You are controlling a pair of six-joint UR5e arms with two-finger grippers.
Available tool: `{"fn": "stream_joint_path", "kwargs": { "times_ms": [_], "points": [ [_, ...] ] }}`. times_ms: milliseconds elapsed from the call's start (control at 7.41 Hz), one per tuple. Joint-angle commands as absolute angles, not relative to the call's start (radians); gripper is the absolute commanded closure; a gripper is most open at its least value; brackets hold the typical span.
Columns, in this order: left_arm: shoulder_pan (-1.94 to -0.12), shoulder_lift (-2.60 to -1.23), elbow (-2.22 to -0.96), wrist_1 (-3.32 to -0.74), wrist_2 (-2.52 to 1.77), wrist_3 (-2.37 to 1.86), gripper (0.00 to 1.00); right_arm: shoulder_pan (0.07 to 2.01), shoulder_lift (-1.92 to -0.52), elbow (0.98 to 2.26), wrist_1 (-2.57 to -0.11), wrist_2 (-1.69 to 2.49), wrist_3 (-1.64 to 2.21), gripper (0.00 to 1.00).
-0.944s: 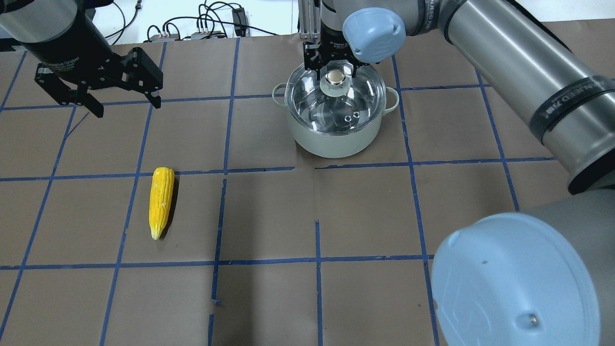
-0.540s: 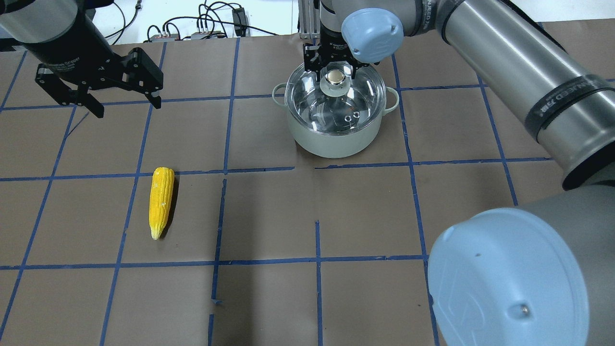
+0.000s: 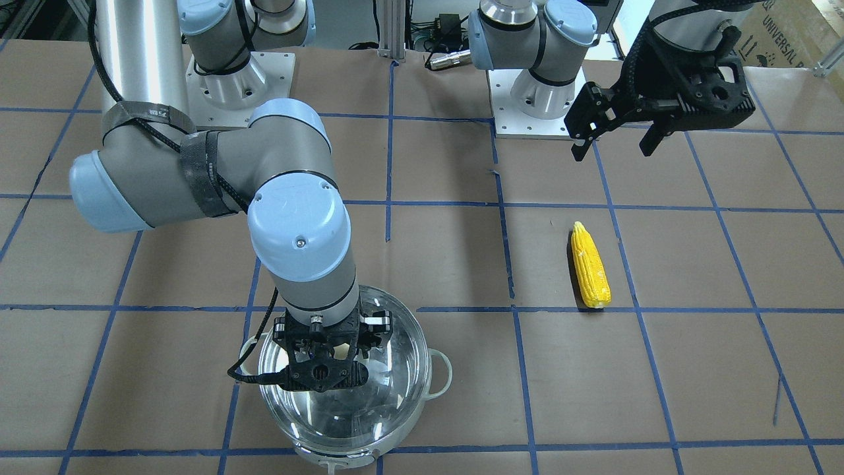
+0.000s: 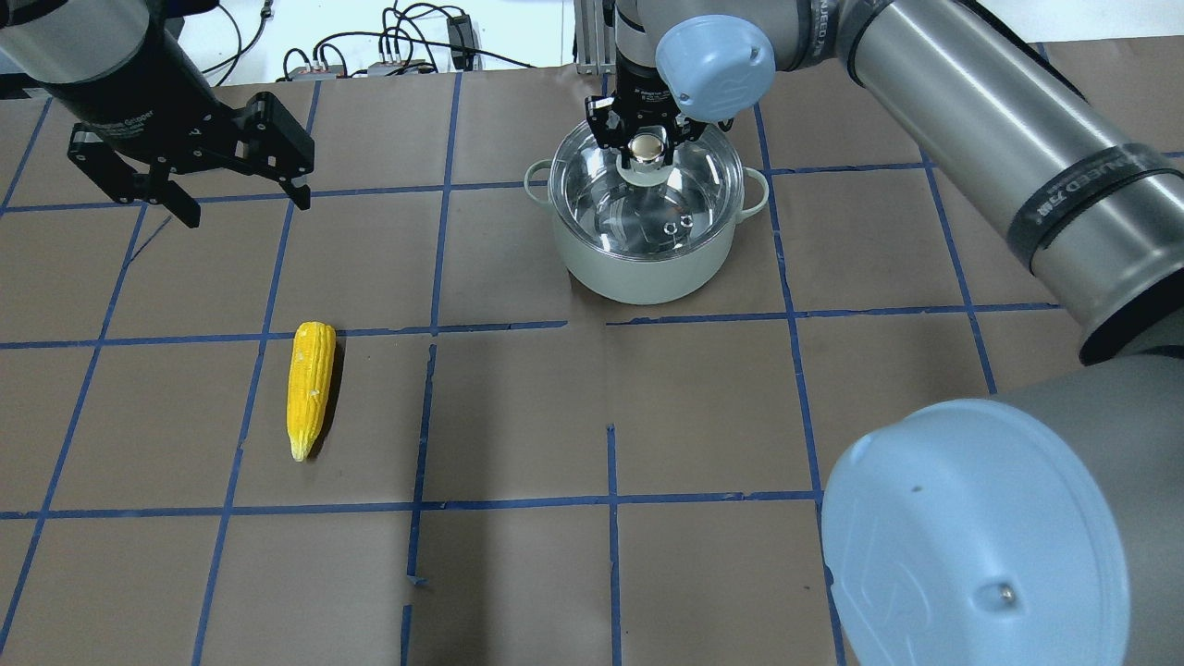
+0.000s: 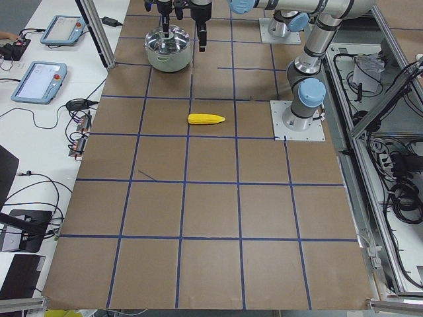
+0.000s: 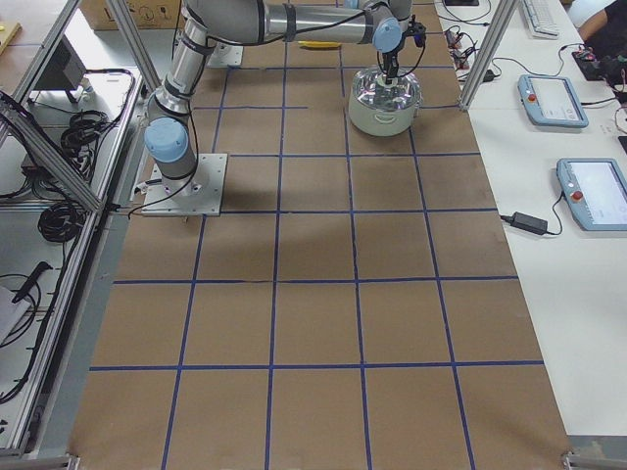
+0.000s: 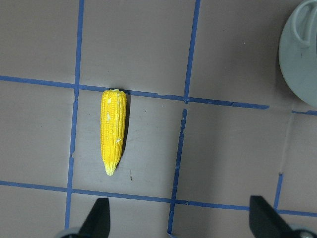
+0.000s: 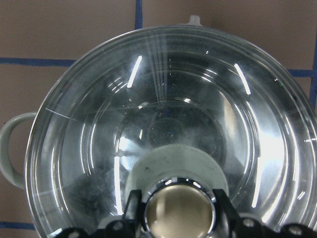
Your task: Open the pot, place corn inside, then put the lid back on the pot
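Fingers (image 8: 132, 210) of the right gripper (image 4: 647, 141) stand on either side of the knob (image 8: 178, 210) and look pressed against it, with no gap showing in the wrist view, so the lid (image 4: 647, 199) seems to be pinched at its one handle. The wrist points straight down over the middle of the pot (image 4: 638, 273), probably so the glass dome can come up level without scraping the rim. The lid still sits on the pot, which stands at the far side of the table (image 4: 518, 416), right of centre. The corn (image 4: 311, 388) lies flat well to the left and nearer, its tip pointing toward the robot. Above the far left the left gripper (image 4: 245, 208) hangs with its fingers (image 7: 100, 218) spread wide, holding nothing, apparently placed for a reach down to the cob once the pot is open.
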State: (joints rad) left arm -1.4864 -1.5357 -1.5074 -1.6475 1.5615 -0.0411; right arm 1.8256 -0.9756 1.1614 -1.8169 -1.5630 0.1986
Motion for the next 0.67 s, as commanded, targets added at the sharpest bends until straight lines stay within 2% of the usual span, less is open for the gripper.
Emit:
{"fn": "stream_joint_path", "kwargs": {
  "times_ms": [0,540],
  "points": [
    [-1.486,-1.534,-1.508,-1.647,1.562,-0.04,0.0,1.824,-0.977,1.149,-1.777,-1.563,0.19,0.77],
    [-1.483,-1.531,-1.506,-1.647,1.568,-0.04,0.0,1.824,-0.989,1.005,-1.568,-1.562,0.189,0.79]
  ]
}}
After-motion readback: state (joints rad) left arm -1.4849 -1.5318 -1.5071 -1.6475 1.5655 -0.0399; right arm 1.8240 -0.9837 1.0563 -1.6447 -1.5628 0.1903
